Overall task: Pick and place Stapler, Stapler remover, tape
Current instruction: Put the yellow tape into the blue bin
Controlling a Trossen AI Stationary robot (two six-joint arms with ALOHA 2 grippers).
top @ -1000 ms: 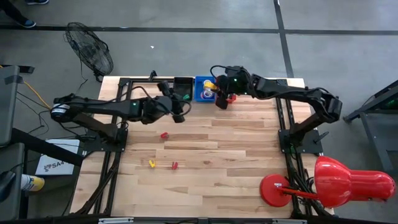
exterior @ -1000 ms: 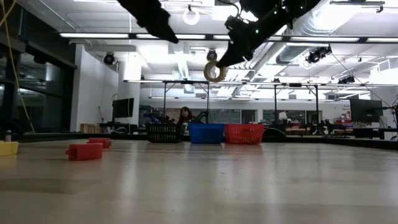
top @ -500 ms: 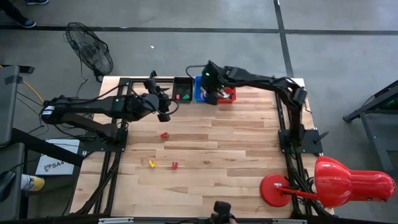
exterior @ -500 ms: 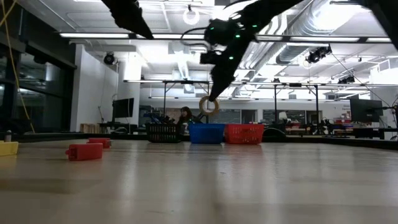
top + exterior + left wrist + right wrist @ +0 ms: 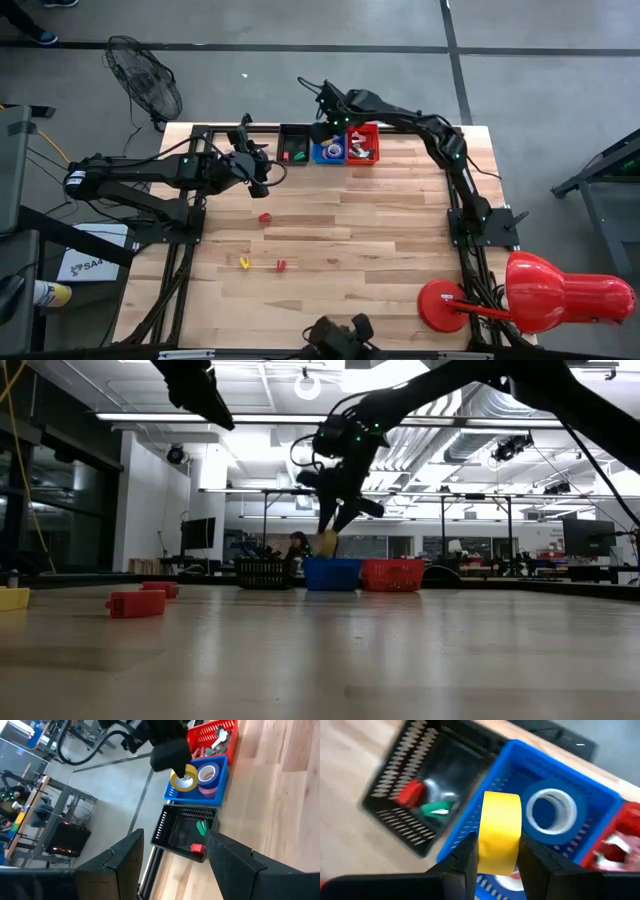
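While the right arm reaches across to the row of baskets at the table's far edge, the scene reads as follows.

Right gripper [image 5: 496,851]: pinched on a yellow tape roll [image 5: 499,837], fingers on its two flat faces, so the roll stands on edge between them.

Tape position: in the air directly above the blue basket [image 5: 600,800], not yet resting in it; the low view shows it hanging just over the basket rim.

Already in the blue basket: a blue tape roll [image 5: 552,815] lying flat, just beside the spot under the yellow one.

Key relation: the basket lies straight below the held roll, so the coming move looks like a short descent and release.

Neighbours: black basket on one side with a red and a green item in it, red basket [image 5: 364,145] on the other.

Left gripper [image 5: 172,870]: fingers half open, holding nothing, waiting over the table's left part, pointed at the baskets.

Still on the table: a red piece [image 5: 264,216] and, nearer the front, a yellow piece [image 5: 244,263] and another red piece [image 5: 281,266]; the left arm is the nearer one to these.
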